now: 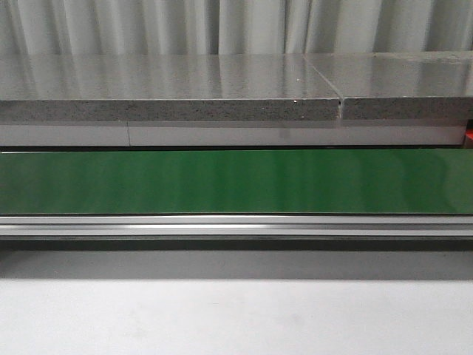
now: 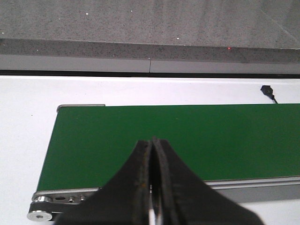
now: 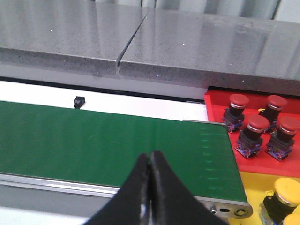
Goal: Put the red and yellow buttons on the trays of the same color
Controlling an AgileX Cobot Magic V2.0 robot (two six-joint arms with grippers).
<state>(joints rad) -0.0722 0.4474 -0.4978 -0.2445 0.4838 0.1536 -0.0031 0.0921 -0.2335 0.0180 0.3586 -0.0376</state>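
Red buttons [image 3: 259,127] on the red tray [image 3: 216,104]: rigid, top-heavy, best pinched at the square base; left gripper [image 2: 152,183] and right gripper [image 3: 150,187] both closed, empty.

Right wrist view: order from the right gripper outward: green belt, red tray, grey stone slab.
1. green belt, directly under the right gripper.
2. red tray, beyond the belt's end, holding red buttons.
3. grey stone slab, farthest, behind the belt.
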